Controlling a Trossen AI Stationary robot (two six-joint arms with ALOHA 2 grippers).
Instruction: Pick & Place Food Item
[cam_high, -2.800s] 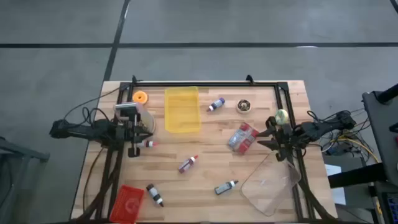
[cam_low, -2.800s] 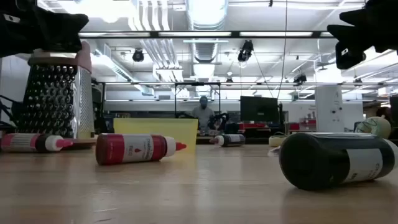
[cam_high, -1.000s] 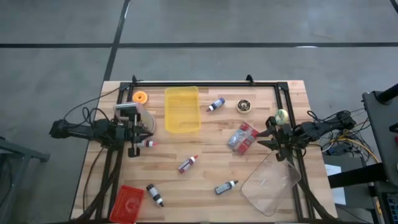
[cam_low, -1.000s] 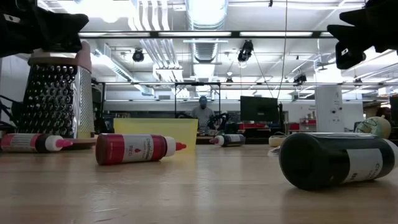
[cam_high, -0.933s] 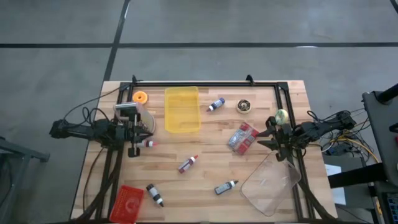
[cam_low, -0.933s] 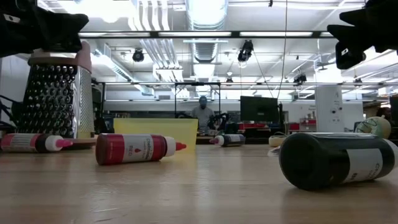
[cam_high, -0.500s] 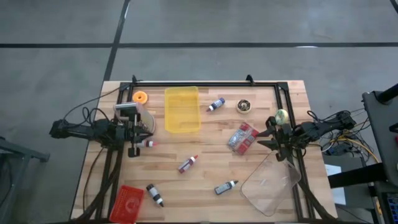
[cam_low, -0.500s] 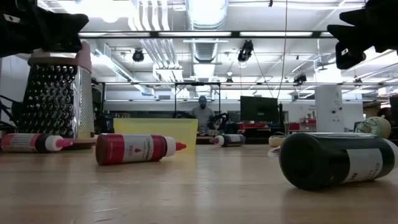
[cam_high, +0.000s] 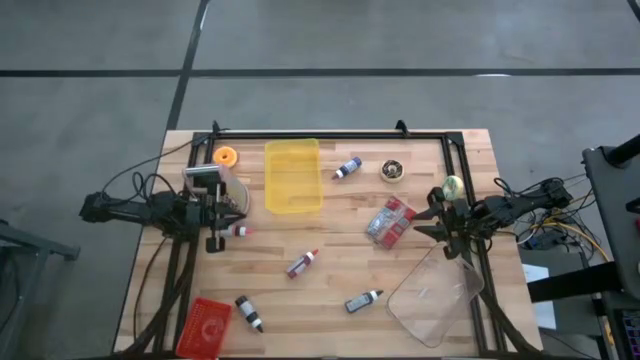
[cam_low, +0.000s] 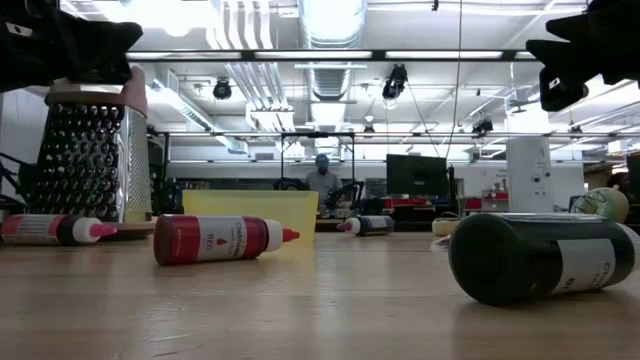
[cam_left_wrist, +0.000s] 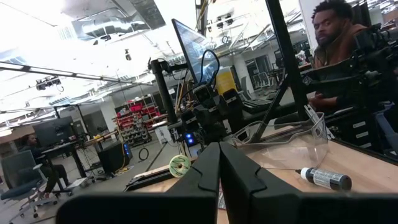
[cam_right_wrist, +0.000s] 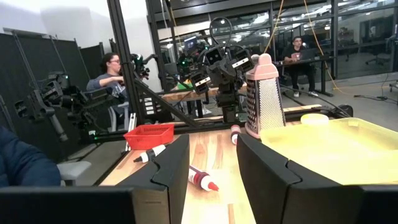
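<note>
A red and silver snack packet (cam_high: 389, 221) lies flat on the wooden table, right of centre. A yellow tray (cam_high: 293, 176) stands at the far middle, and it also shows in the right wrist view (cam_right_wrist: 323, 143). My left gripper (cam_high: 242, 212) hangs at the table's left, next to a metal grater (cam_high: 205, 181); its fingers are shut and empty in the left wrist view (cam_left_wrist: 219, 155). My right gripper (cam_high: 426, 216) hangs just right of the packet; it is open and empty in the right wrist view (cam_right_wrist: 212, 162).
Several small bottles lie about: a red one (cam_high: 302, 262), dark ones (cam_high: 364, 299) (cam_high: 248, 312) and a purple one (cam_high: 347, 167). A clear tub (cam_high: 436, 292) sits near right, a red basket (cam_high: 208, 326) near left. A round tin (cam_high: 392, 171), a greenish ball (cam_high: 452, 186) and an orange piece (cam_high: 226, 156) lie toward the far edge. People show beyond the table.
</note>
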